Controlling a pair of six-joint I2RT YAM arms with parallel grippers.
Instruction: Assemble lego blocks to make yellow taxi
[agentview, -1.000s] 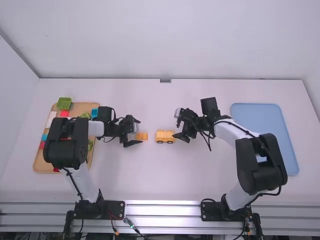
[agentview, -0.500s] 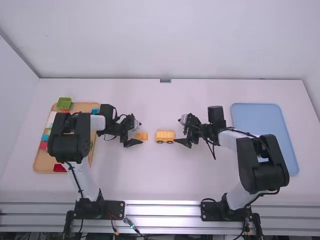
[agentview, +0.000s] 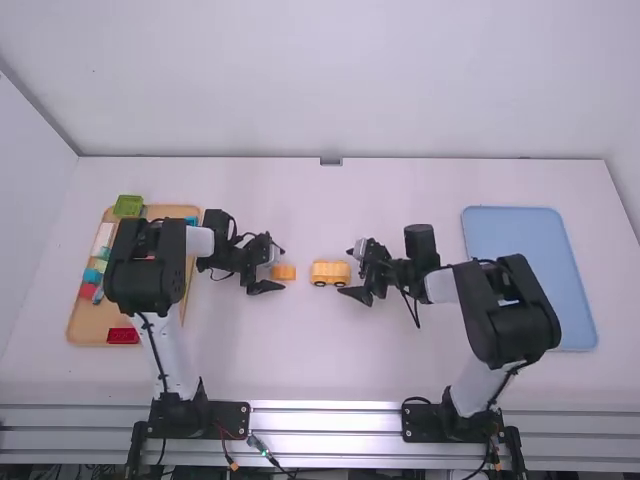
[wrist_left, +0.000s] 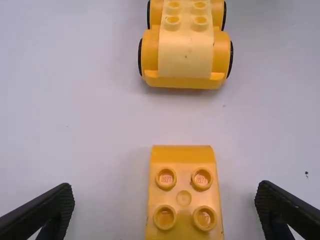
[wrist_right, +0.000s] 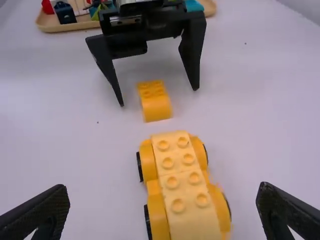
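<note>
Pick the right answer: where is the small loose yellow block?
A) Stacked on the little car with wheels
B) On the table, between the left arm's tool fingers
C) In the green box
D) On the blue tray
B: the small block rests on the white table, between the spread fingers of the left tool, with a gap on each side.

No text can be read for certain. In the left wrist view, small raised print, like a short row of characters, stands on 2 of the 4 studs of the orange-yellow block (wrist_left: 184, 199): 1 mark on each of the 2 studs nearer the car (wrist_left: 185, 55), too small to make out surely.
</note>
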